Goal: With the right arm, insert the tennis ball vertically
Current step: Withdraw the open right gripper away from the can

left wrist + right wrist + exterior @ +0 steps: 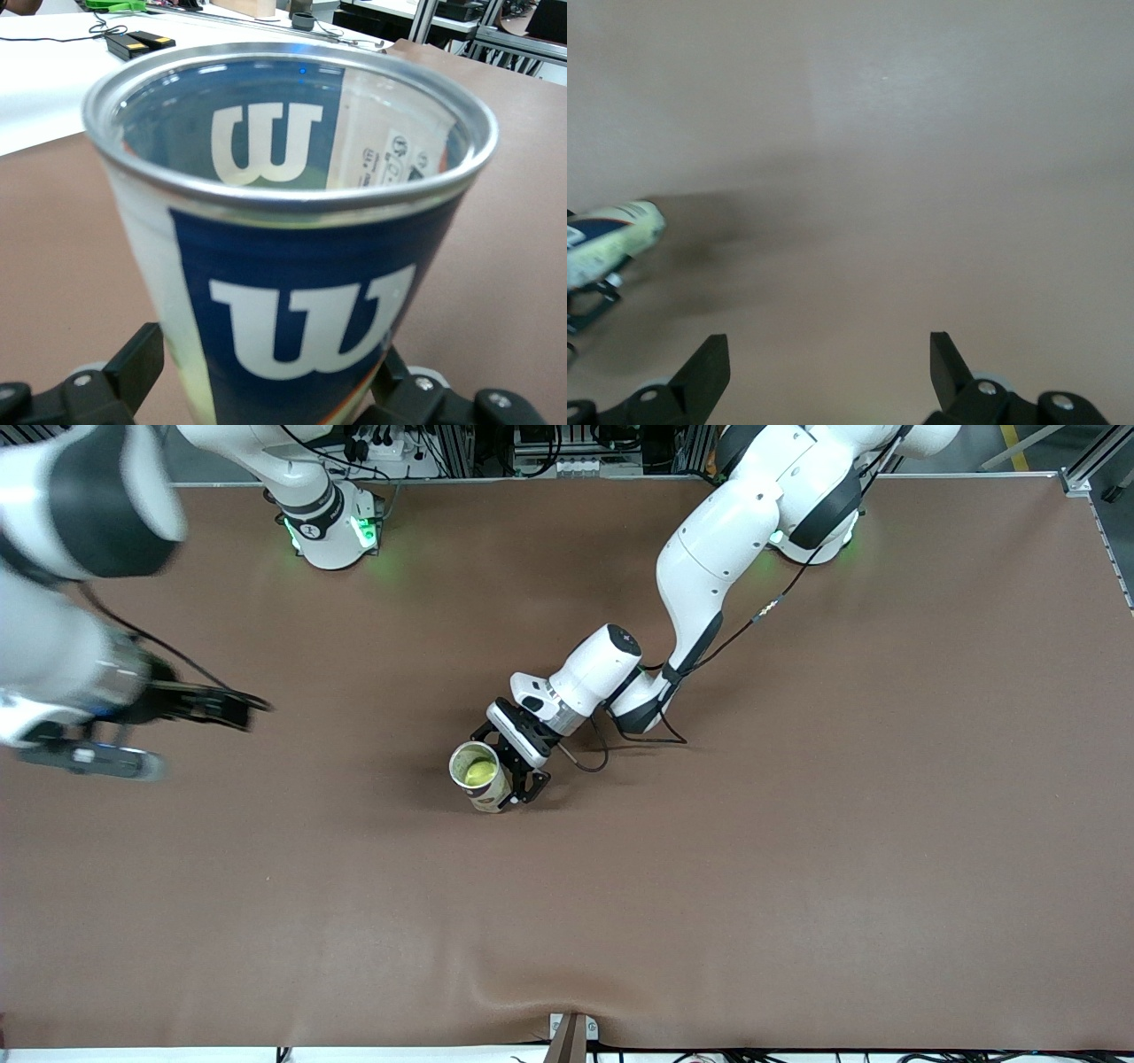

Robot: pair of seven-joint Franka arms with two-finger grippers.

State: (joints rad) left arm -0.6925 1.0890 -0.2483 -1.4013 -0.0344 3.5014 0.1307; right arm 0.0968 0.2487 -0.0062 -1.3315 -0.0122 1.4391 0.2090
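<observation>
A tennis ball can (479,777) with a blue label and metal rim stands upright near the table's middle. A yellow-green tennis ball (479,771) lies inside it. My left gripper (507,765) is open around the can; in the left wrist view the can (292,266) fills the frame between the gripper's (266,385) black fingers (135,365). My right gripper (251,710) is open and empty, up over bare table toward the right arm's end. The right wrist view shows its gripper (830,367) with spread fingers (704,367) and the can (611,235) at the frame's edge.
The brown table mat (797,850) is bare round the can. The left arm's cable (611,744) trails on the mat beside its wrist. The arm bases (332,531) stand along the table's edge farthest from the front camera.
</observation>
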